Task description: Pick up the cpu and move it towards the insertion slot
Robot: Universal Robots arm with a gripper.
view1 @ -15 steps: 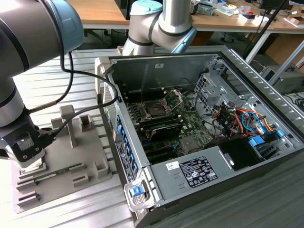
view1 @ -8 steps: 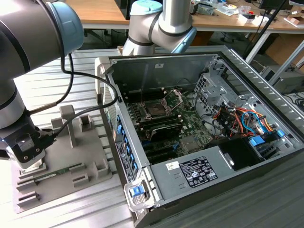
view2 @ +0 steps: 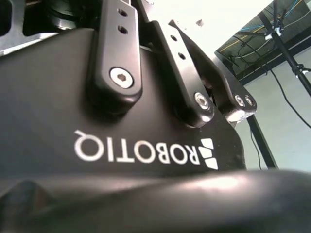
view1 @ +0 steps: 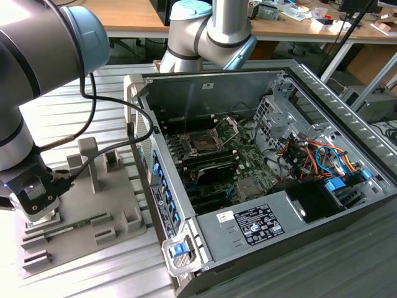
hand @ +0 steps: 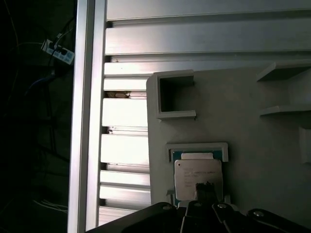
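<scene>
1. In the exterior view's lower left, the gripper (view1: 38, 208) sits over a grey holder (view1: 80, 211), well apart from the insertion slot (view1: 205, 141).
2. The first wrist view shows the cpu (hand: 198, 178) lying in that holder; the gripper is fully shut, though whether there is anything in it, I cannot tell.

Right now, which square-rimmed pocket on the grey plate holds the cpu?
The pocket next to the gripper holds the cpu; the other pocket is empty.

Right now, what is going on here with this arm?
The robot arm has its gripper low over the cpu, which lies in a pocket of the grey holder. Whether it grips the chip cannot be told. The insertion slot, in the open computer case, is apart, towards the exterior view's right.
</scene>
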